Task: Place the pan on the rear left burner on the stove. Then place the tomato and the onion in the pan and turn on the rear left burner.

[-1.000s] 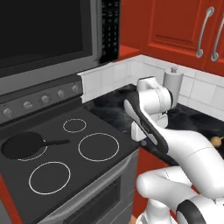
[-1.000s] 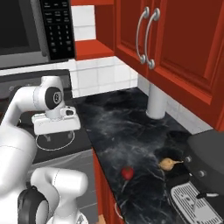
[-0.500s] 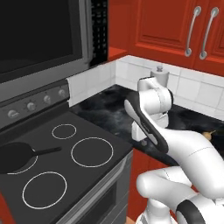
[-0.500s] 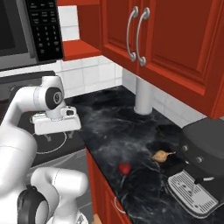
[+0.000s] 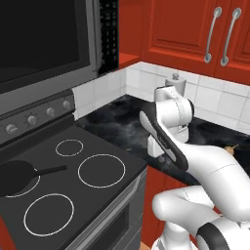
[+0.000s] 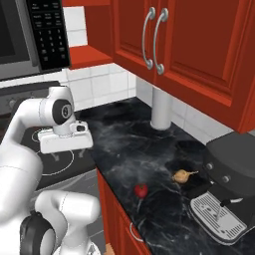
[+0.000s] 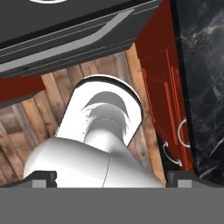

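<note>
Black-glass stove (image 5: 97,195) sits left of the dark marble worktop (image 6: 149,164). Pan (image 5: 14,177) rests on the rear-left ring, not the near left burner, handle pointing right. Fingers (image 7: 109,177) spread wide, empty, aimed floorward; pan lies well left.

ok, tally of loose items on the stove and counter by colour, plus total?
Black: 1, the pan, on the stove glass over a left ring
Red: 1, the tomato, on the counter
Tan-yellow: 1, the onion, on the counter near the coffee machine
White: 1, the upright cylinder by the wall
Total: 4
</note>
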Robot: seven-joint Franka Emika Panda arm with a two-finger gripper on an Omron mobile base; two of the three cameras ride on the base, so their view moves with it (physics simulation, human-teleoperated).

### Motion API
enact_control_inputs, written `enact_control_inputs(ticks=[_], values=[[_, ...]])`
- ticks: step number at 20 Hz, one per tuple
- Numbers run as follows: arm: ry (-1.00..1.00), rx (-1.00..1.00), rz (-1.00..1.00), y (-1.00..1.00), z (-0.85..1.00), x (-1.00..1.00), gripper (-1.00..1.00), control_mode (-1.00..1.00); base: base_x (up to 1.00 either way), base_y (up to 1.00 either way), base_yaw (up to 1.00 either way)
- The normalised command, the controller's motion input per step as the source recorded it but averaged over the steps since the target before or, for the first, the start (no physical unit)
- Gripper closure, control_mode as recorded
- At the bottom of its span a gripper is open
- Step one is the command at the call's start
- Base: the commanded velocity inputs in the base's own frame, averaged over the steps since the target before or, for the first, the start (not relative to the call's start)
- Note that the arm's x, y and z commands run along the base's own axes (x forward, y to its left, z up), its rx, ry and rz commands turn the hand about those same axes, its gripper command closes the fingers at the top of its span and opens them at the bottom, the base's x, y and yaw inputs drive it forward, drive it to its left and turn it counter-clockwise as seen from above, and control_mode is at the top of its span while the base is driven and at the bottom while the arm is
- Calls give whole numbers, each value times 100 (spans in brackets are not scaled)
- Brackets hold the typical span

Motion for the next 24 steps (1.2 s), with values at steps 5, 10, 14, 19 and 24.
enact_control_inputs(ticks=[5,10,14,19,24], values=[[7,0,-20,-14,0,22,-100,-100,0,0,0],[6,-2,-44,-46,0,20,-100,-100,0,0,0],[0,-5,-49,-74,-6,0,-100,-100,0,0,0],[0,-7,-38,-71,-33,-8,-100,-100,0,0,0],[0,-9,-32,-59,-29,-1,-100,-100,0,0,0]])
